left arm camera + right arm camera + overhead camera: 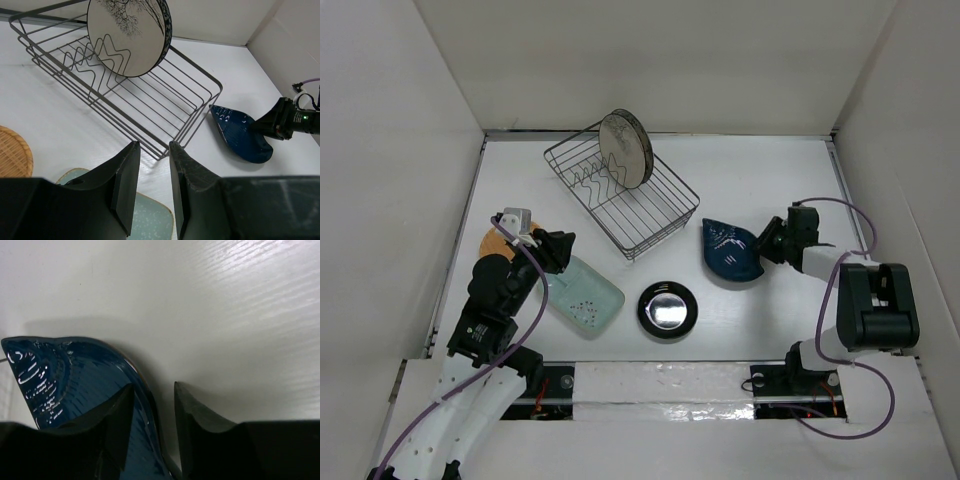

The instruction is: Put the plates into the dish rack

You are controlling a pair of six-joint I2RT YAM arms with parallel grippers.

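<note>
The dish rack (638,208) stands at the back centre with the cream floral plate (625,148) upright in it. The dark blue teardrop plate (728,250) lies to its right. My right gripper (767,243) is open, its jaws astride the blue plate's right rim (75,375), one finger over the dish and one outside. My left gripper (560,250) is open and empty, above the far end of the mint-green plate (582,293). The orange plate (496,243) is partly hidden under the left arm. The black round plate (667,308) lies in front.
White walls close in the table on three sides. In the left wrist view the rack (150,110) with the cream plate (127,35) is ahead, the blue plate (240,132) to the right and the orange plate (12,152) at the left edge.
</note>
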